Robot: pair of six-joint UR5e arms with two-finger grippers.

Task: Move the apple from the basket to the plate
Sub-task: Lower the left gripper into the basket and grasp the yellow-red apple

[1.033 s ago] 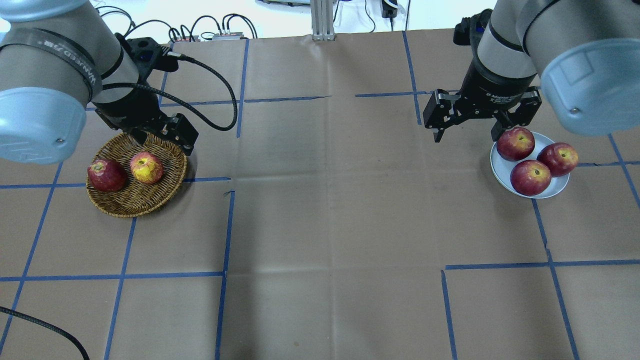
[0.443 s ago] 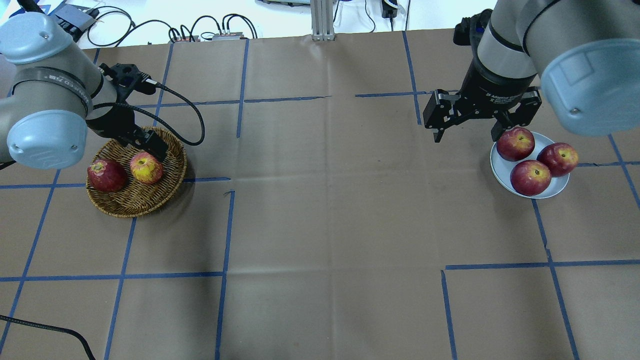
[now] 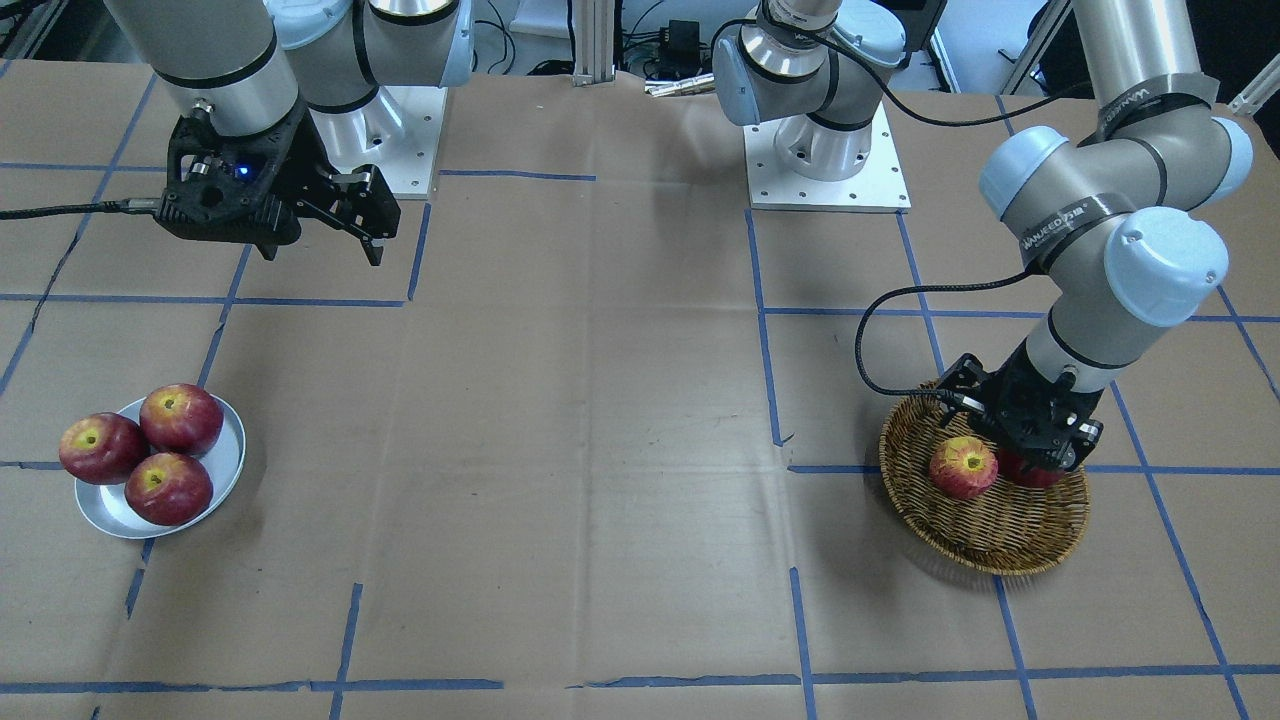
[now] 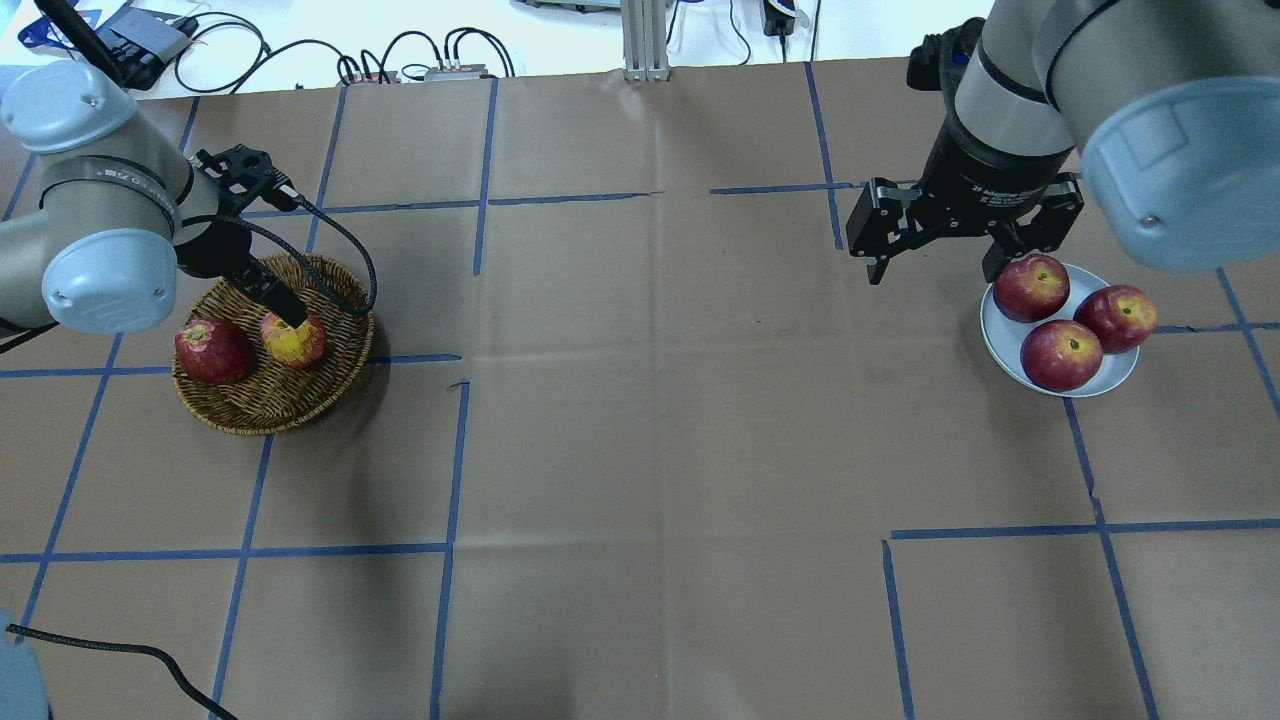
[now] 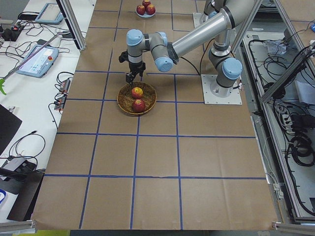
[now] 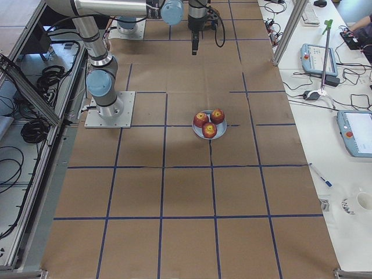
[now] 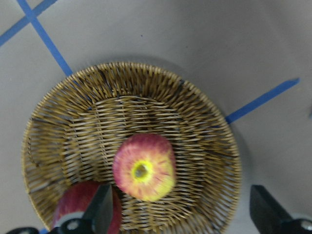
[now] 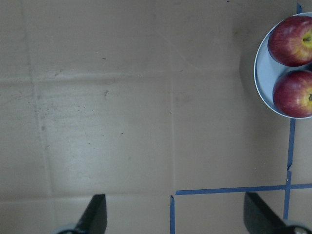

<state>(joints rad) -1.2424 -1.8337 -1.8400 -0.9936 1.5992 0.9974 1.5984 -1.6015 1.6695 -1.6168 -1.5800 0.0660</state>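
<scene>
Left gripper [image 7: 181, 207], fingers spread wide, hangs over the apple [image 7: 144, 168] in the basket [image 7: 146, 68]; nothing grasped, the carry to the plate [image 4: 1005, 358] remains.

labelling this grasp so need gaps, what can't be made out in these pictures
Dark red apple in the round wicker basket: front-facing view, mostly behind the left gripper; left wrist view, cut by the bottom edge.
Round silver-grey metal plate: right wrist view, cut by the right edge.
</scene>
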